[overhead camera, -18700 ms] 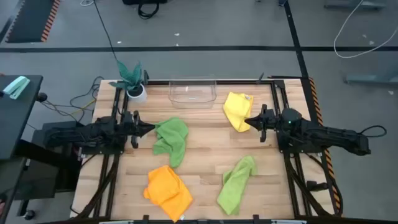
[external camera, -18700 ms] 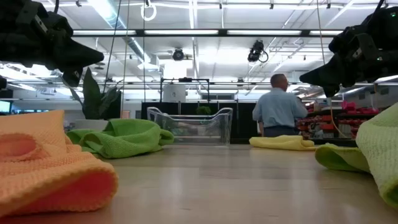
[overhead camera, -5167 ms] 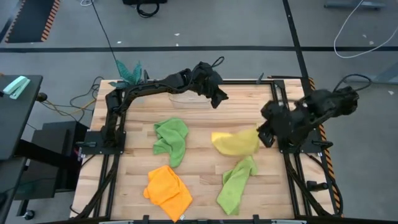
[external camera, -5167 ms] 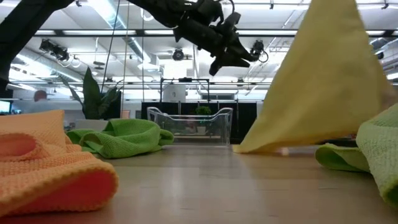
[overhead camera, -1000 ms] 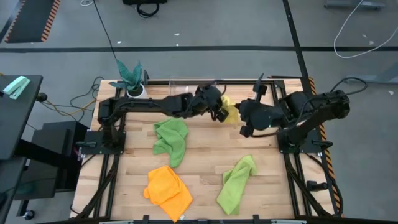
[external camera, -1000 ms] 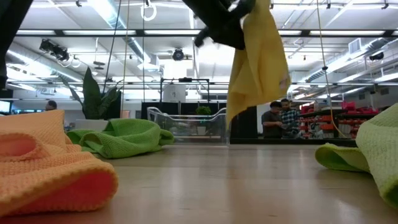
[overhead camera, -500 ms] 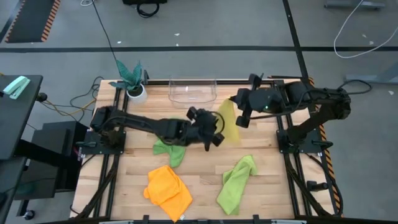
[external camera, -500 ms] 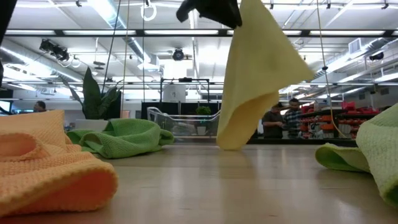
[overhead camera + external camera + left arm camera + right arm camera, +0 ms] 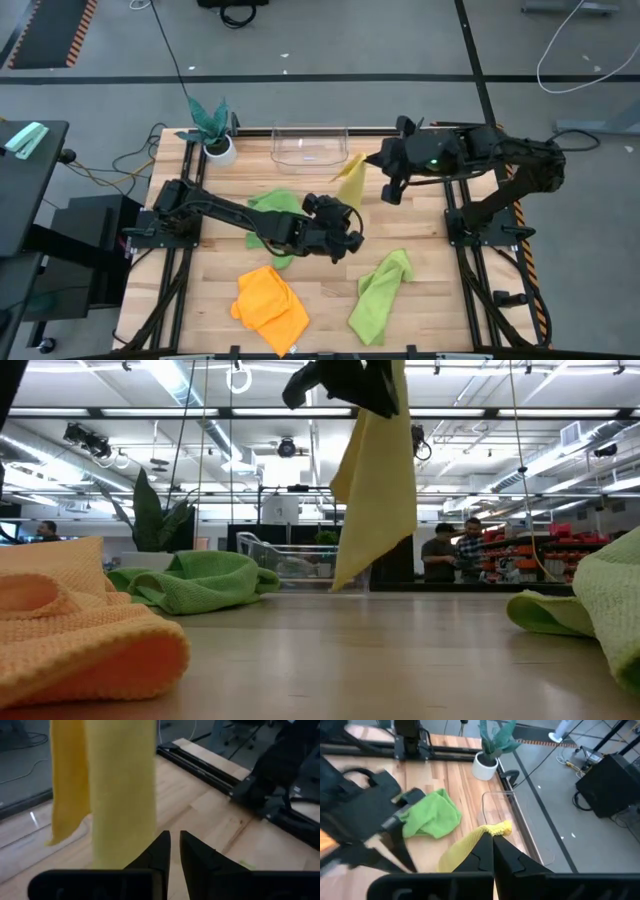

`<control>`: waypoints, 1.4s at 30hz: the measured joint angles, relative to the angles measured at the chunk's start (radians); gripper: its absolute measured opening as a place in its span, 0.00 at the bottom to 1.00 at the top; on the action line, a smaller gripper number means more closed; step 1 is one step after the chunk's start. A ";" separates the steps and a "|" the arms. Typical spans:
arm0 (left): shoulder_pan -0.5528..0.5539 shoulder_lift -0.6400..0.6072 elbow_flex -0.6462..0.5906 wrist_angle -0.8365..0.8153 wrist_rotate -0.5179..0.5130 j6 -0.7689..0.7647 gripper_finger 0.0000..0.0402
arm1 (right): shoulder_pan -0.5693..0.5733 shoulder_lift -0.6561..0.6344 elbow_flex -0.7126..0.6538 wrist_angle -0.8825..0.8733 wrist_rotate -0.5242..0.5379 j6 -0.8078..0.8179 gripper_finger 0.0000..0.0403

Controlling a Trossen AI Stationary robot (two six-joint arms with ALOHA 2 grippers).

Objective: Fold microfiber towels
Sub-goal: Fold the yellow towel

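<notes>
Since half a second ago the left arm has drawn back toward the near middle of the table, and the yellow towel [image 9: 351, 178] now hangs narrower from the right arm alone. The right gripper [image 9: 371, 160] sits above the table's far right part, its fingers [image 9: 484, 851] pressed together on a bunched corner of the yellow towel, which dangles clear of the wood in the low view [image 9: 378, 470]. The left gripper [image 9: 352, 243] is over the table's centre, just apart from the hanging cloth; its fingers [image 9: 161, 851] stand slightly apart with a thin gap and nothing between them, the yellow fabric [image 9: 120, 785] hanging just ahead of them. Behind the left arm lies one lime green towel [image 9: 272, 210], crumpled. The orange towel [image 9: 268, 305] is at the near left, and the second lime green towel [image 9: 380, 293] at the near right. A clear plastic bin [image 9: 309, 145] stands at the far edge, with the teal plant [image 9: 209, 123] in its white pot at the far left corner.
</notes>
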 joint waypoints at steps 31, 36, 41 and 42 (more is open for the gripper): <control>0.355 -0.105 0.002 -0.066 0.383 0.267 0.04 | 0.276 -0.019 0.227 -0.491 -0.066 0.390 0.00; 0.377 -0.103 0.002 -0.008 0.441 0.343 0.04 | 0.286 -0.022 0.231 -0.494 -0.080 0.359 0.00; 0.389 -0.103 0.002 0.046 0.560 0.368 0.03 | 0.286 -0.020 0.229 -0.494 -0.144 0.252 0.00; 0.389 -0.103 0.002 0.055 0.584 0.371 0.03 | 0.286 -0.022 0.229 -0.494 -0.158 0.251 0.00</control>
